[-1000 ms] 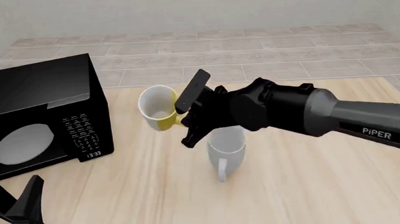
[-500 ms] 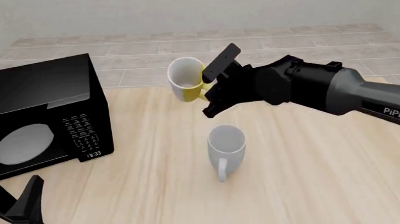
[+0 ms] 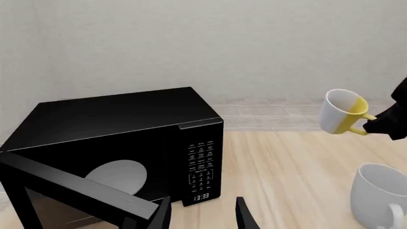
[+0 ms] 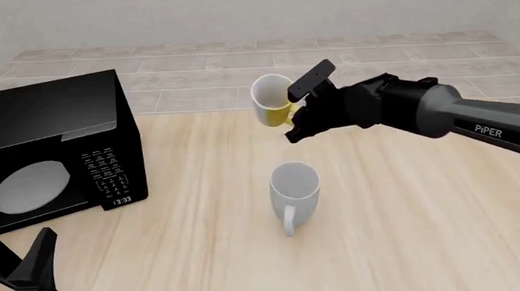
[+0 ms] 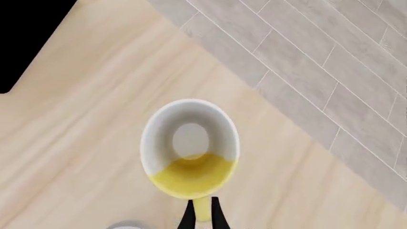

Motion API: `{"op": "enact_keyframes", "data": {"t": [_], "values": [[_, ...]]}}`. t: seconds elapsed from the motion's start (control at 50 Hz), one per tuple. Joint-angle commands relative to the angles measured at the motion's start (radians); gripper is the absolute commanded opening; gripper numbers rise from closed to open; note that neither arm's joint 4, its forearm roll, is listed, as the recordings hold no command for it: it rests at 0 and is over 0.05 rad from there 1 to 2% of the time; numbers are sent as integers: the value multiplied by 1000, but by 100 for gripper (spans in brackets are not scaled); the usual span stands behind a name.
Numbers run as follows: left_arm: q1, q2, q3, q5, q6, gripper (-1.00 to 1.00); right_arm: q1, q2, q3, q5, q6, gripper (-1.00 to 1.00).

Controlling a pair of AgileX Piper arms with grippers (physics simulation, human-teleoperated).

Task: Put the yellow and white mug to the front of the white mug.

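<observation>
My right hand (image 4: 300, 111): closed on the handle of the yellow and white mug (image 4: 273, 100), lifted.
Handling: rigid, light, breakable ceramic; handle grip suits.
White mug (image 4: 294, 185): below my hand, on the surface (image 4: 202, 220).

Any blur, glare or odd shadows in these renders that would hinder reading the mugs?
Front view: sharp and evenly lit; the yellow and white mug held aloft by the right gripper casts no clear shadow on the table. Left wrist view: crisp, the white mug is cut by the frame edge. Right wrist view: no glare, mug interior clearly readable.
</observation>
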Motion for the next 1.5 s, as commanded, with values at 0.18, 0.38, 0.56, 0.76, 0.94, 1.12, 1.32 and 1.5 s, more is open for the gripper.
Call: {"op": "enact_keyframes", "data": {"t": [0.18,0.38,0.56,0.76,0.94,1.12,1.32,1.5], "values": [[0,0,0,0,0,100,-92,90,-29,-29,15,-100],[0,0,0,0,0,100,-124,158,-43,-48,30,-100],[0,0,0,0,0,100,-127,195,-45,-58,47,-100],[0,0,0,0,0,100,-131,232,-45,-70,56,-100],[0,0,0,0,0,100,-120,254,-35,-84,76,-100],[0,0,0,0,0,100,-121,271,-32,-86,85,-100],[0,0,0,0,0,100,-143,305,-38,-93,92,-100],[0,0,0,0,0,100,-146,319,-30,-100,100,-100]]}}
